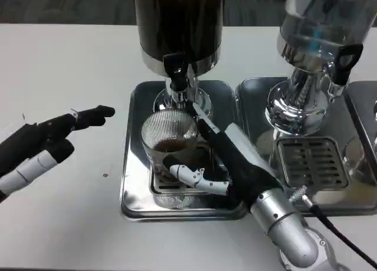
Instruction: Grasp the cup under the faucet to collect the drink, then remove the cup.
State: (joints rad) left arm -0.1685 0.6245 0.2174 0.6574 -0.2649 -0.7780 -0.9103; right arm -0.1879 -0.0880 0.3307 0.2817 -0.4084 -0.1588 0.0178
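Observation:
A clear ribbed cup (168,132) stands on the drip grate under the black faucet (175,70) of the dark drink dispenser (178,23). A little brown drink lies in its bottom. My right hand (221,159) is open around the cup from the right, with a black-tipped white thumb held out at its front and a black finger up along its right side. To the left, my left hand (44,144) hovers above the white table, fingers stretched out toward the dispenser, holding nothing and well apart from the cup.
The cup's dispenser stands in a steel tray (132,182). A second dispenser (321,29) with clear liquid stands at the right on its own tray, with a drip grate (309,159). A black cable (341,238) trails from my right forearm.

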